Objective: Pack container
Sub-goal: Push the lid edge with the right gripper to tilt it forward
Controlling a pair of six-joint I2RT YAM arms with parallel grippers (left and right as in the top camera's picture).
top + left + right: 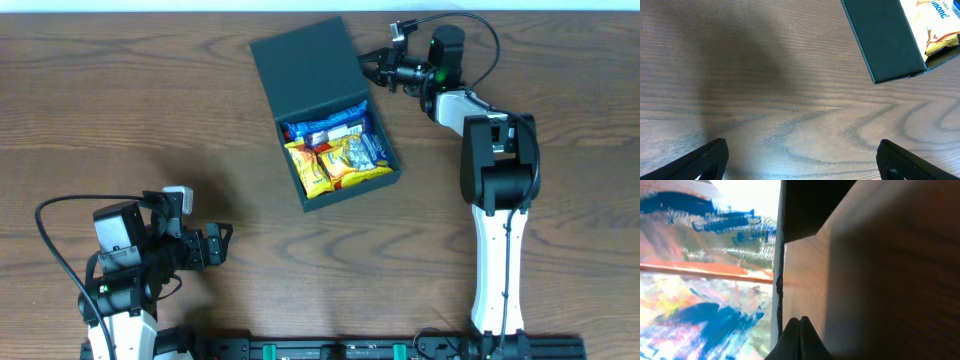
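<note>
The container (350, 188) is set at about 12 o'clock from the table's (120, 120) middle. Its lid (305, 65) is thrown back flat toward 11 o'clock, so that the inside is left free from above. The tray is seen to be filled with yellow and blue snack packets (335, 150), so packing is judged nearly done, with the lid yet to be closed.

The right gripper (372, 68) is placed at 3 o'clock of the lid, right at its edge; whether contact is made cannot be told. Its fingers are pressed together on nothing, as is shown in the wrist view, where the right gripper (799, 330) is seen as one dark point beside the lid's rim. Such a pinched tip is judged suited to getting under the flap and tipping it over. The right arm is stretched from its base at 5 o'clock toward the far side, the wrist bent toward 9 o'clock.

The left gripper (218, 245) is kept well apart from the container, at 7 o'clock of it, with its jaws spread wide over bare wood. That arm is folded close to its base, the claw aimed toward 3 o'clock.
</note>
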